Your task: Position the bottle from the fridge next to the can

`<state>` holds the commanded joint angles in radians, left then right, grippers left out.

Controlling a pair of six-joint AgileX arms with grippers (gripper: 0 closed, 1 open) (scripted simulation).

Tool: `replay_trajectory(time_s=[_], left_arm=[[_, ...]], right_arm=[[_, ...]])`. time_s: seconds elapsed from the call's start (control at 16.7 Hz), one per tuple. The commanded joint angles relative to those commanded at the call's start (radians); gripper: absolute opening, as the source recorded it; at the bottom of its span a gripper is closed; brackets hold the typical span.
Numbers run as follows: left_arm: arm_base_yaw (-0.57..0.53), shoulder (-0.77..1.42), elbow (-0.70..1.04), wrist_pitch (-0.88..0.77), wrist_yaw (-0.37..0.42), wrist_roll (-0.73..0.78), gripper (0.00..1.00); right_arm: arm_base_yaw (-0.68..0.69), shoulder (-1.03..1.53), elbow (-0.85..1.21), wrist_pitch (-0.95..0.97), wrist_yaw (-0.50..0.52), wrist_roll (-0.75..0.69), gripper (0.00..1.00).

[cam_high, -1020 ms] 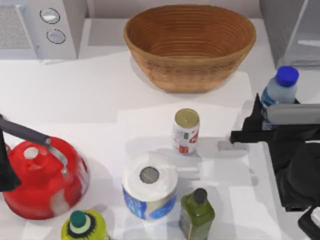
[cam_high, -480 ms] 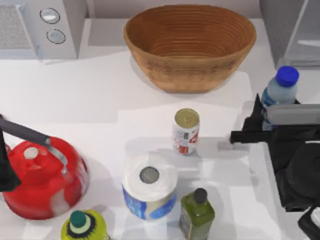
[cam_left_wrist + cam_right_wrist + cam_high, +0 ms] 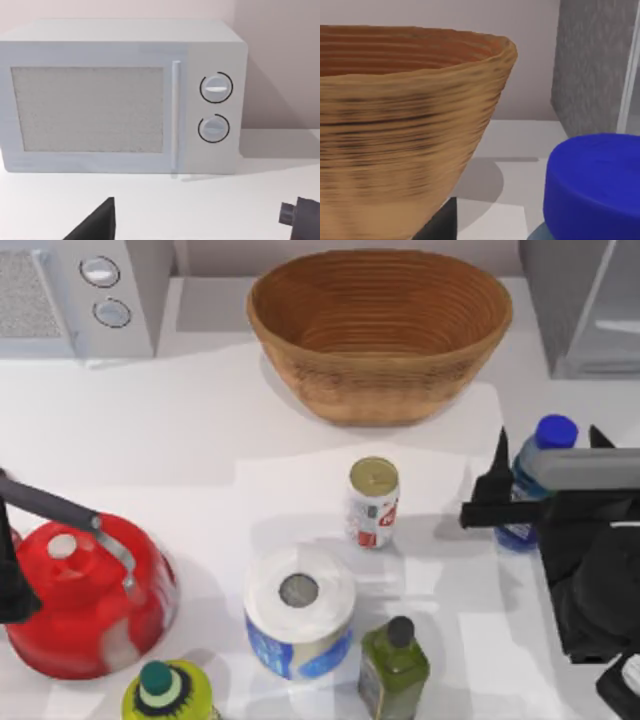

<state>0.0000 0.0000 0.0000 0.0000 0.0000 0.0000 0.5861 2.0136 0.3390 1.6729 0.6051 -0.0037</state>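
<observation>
Top view, counts: three bottles, one can point(image 3: 373, 502), one basket point(image 3: 380, 330), one kettle point(image 3: 85, 595), one paper roll point(image 3: 299, 625).
Top view, right gripper point(image 3: 545, 465): reaches in from the table's right, fingers open around the bottle point(image 3: 530, 480), which stands right of the can, apart.
Left wrist view: microwave point(image 3: 122, 97), two dials.
Right wrist view: the bottle's blue cap, close; fridge point(image 3: 597, 65) behind.
</observation>
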Motion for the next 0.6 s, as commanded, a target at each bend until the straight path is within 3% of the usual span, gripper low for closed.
replay_trajectory(time_s=[0.6], left_arm=[[0.0, 0.0, 0.0, 0.0, 0.0, 0.0, 1.0]], right_arm=[[0.025, -0.006, -0.03, 0.027, 0.026, 0.001, 1.0]])
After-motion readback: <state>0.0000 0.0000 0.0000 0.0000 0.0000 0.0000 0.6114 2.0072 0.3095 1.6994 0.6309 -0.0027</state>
